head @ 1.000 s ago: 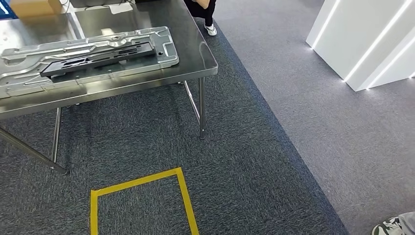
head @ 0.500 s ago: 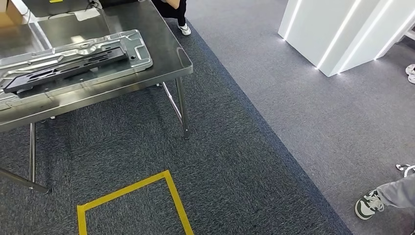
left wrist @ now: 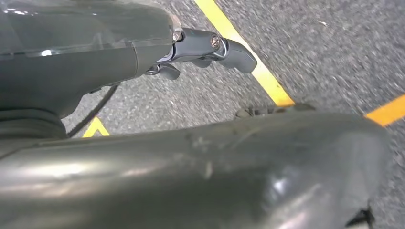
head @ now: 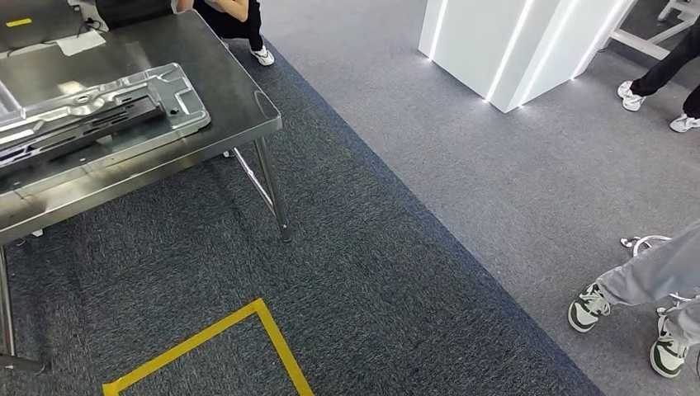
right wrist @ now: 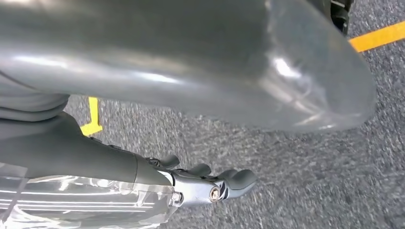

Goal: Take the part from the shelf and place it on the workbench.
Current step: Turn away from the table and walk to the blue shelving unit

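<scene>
The steel workbench (head: 223, 91) stands at the upper left of the head view. A silver stamped metal panel (head: 132, 136) lies on it, with a long black part (head: 82, 124) resting on top. My left hand (left wrist: 205, 47) hangs beside my body over the dark carpet, fingers extended and holding nothing. My right hand (right wrist: 210, 183) hangs the same way on the other side, fingers loosely apart around nothing.
Yellow tape (head: 276, 346) marks a square on the carpet below the bench. A white lit column (head: 512, 49) stands at the back right. A person's legs (head: 652, 280) are close on the right, another person (head: 235, 16) is behind the bench, and more feet (head: 660, 82) are at the far right.
The whole picture has slid left, so the camera has turned right. The bench now sits nearer the left edge, and more of the right-hand floor and people's legs show.
</scene>
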